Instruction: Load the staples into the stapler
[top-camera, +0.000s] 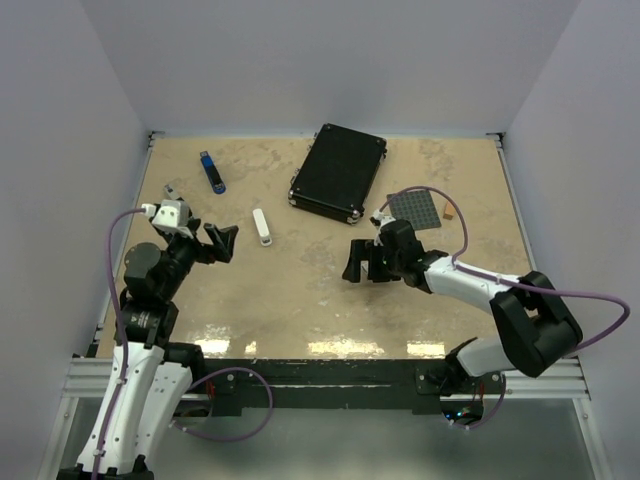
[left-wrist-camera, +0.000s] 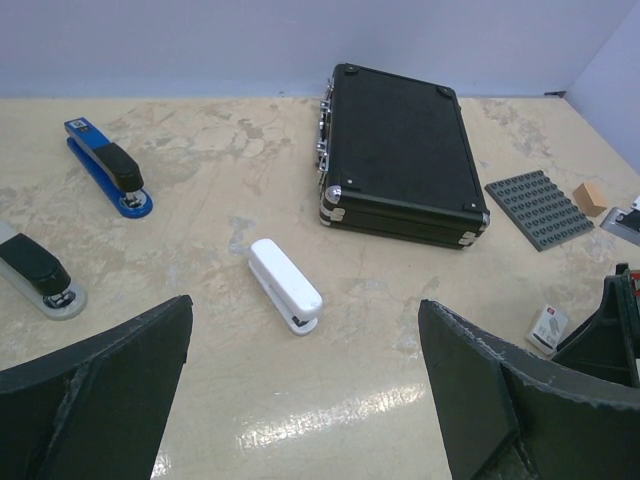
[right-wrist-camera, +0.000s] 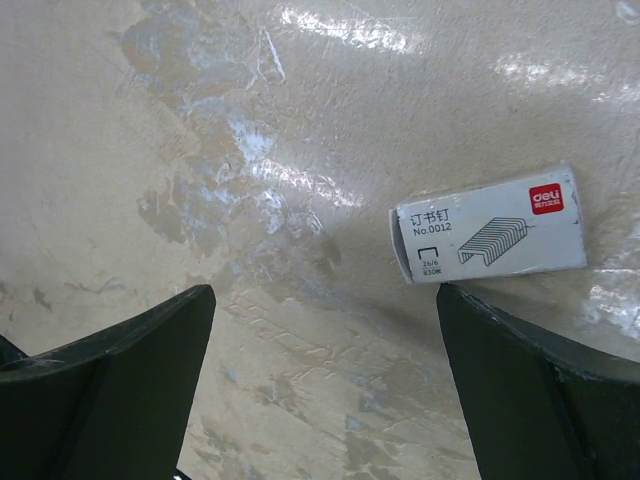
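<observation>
Staples box (right-wrist-camera: 490, 235): flat on bench (top-camera: 300, 290), print side up, end flap shut, contents unseen. Lying right of centre, just off one fingertip of right claw (right-wrist-camera: 322, 300), not gripped. Right claw: wide, empty. Left claw (top-camera: 224, 240): wide, empty, at left, well apart from box. White stapler (top-camera: 262, 226): shut, left of centre. Black case (top-camera: 338, 170): closed, far middle, contents unseen.

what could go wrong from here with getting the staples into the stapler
1. The staple box lies flat and off to one side of the open right gripper, near one finger; closing now might nudge or clip it rather than grip it.
2. Three staplers are out: white stapler, blue stapler, grey stapler. The open left gripper could go for the wrong one.
</observation>
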